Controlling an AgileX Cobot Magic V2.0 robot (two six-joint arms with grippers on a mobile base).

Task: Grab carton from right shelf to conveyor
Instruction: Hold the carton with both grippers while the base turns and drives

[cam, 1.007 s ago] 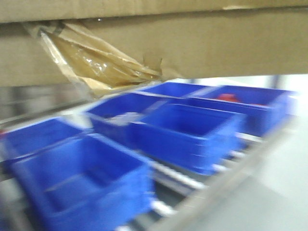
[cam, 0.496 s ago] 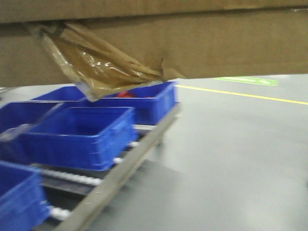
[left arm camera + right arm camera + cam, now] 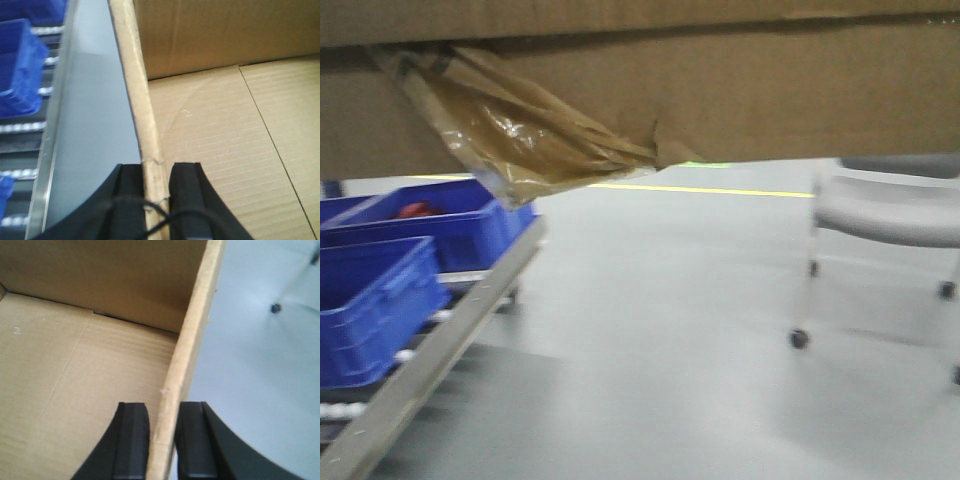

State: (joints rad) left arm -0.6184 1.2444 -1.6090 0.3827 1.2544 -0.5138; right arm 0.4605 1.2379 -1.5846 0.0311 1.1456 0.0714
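Aloft, the empty carton (image 3: 770, 90), likely light but bendy, hangs between left pincer (image 3: 153, 180) and right pincer (image 3: 164, 427), each clamped over a wall.

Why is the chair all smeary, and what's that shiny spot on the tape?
Front view: the chair and blue bins are smeared by motion blur; glare glints on the tape hanging from the carton. Right wrist view: the floor looks washed-out pale.
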